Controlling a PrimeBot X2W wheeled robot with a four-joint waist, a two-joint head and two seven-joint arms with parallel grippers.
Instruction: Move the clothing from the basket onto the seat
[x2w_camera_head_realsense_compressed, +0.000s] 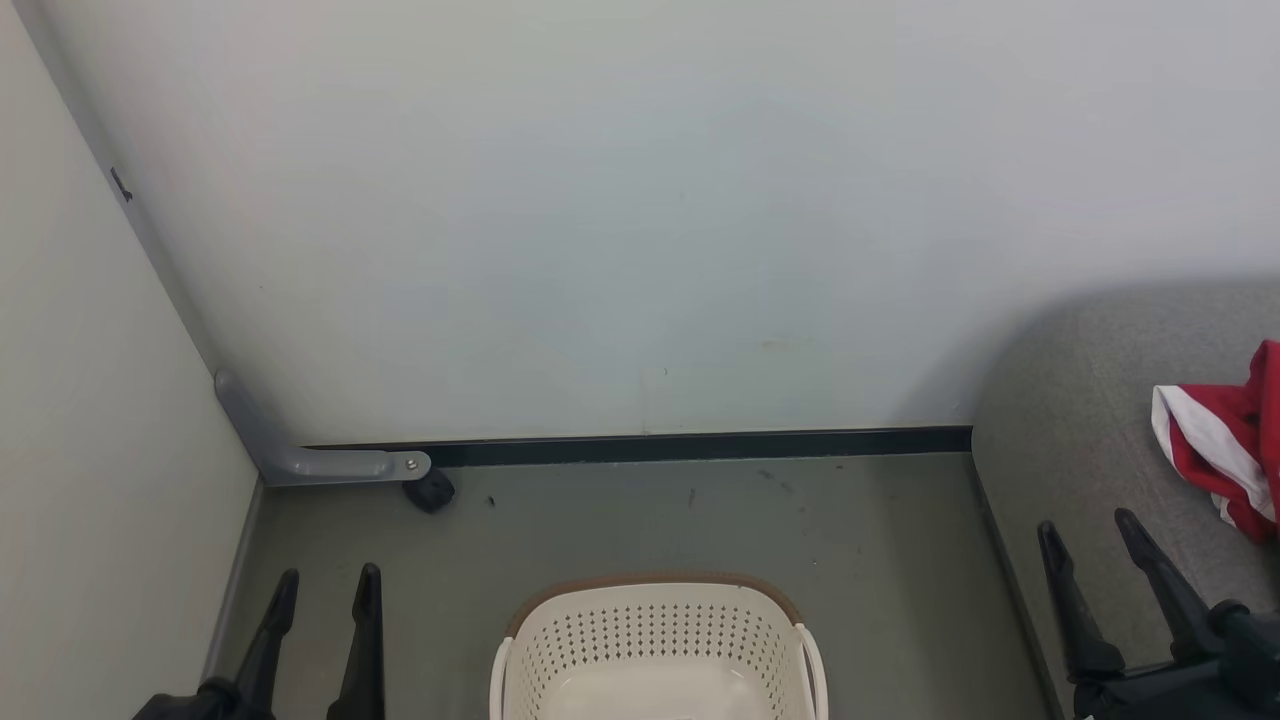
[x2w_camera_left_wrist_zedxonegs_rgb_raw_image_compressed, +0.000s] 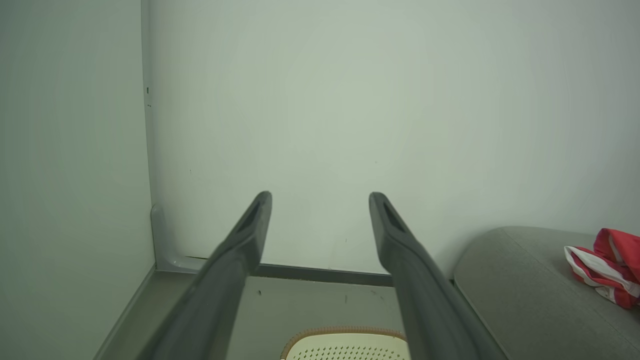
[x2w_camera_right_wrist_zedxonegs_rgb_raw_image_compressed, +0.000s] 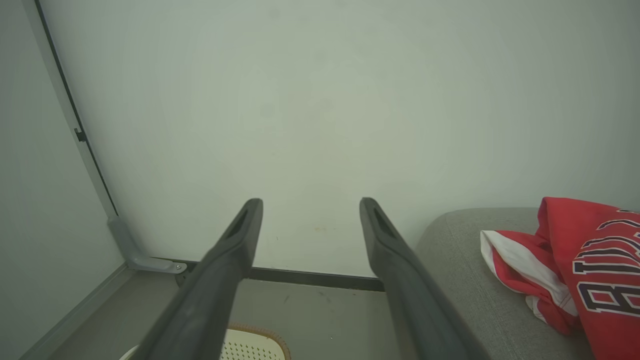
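Head view gave me the small oval cream plastic basket (x2w_camera_head_realsense_compressed: 655, 582), perforated walls and brown rim, at 6 o'clock on the grey-green floor (x2w_camera_head_realsense_compressed: 700, 520). What I could see of its inside was bare, but its near part ran off the bottom edge, so I could not vouch for that portion. The large grey fabric-upholstered seat (x2w_camera_head_realsense_compressed: 1080, 400) sat at 3 o'clock, with the red-and-white clothing (x2w_camera_head_realsense_compressed: 1225, 450) bunched on it at the far right. The right wrist view sorted the heap out. A red jersey (x2w_camera_right_wrist_zedxonegs_rgb_raw_image_compressed: 600, 250) with black-and-white lettering lay against red shorts (x2w_camera_right_wrist_zedxonegs_rgb_raw_image_compressed: 520, 260) with a broad white stripe, both on the cushion and well apart from the basket.

My left claw (x2w_camera_head_realsense_compressed: 330, 572) hung at 7 o'clock beside the basket, fingers spread wide and holding nothing. My right claw (x2w_camera_head_realsense_compressed: 1085, 520) showed at 4 o'clock against the seat's near part, just as wide and empty, near the shorts but not touching them.

I judged the transfer as good as complete, with only a check left. To do that well, I would tip the head down until the whole basket floor showed rather than trust a partial look. I would leave both claws spread and draw the right one off toward 6 o'clock, since a long finger could catch a hem and drag a garment off the seat. If anything did lurk in the basket, a pinch from straight above on a raised fold would serve best.
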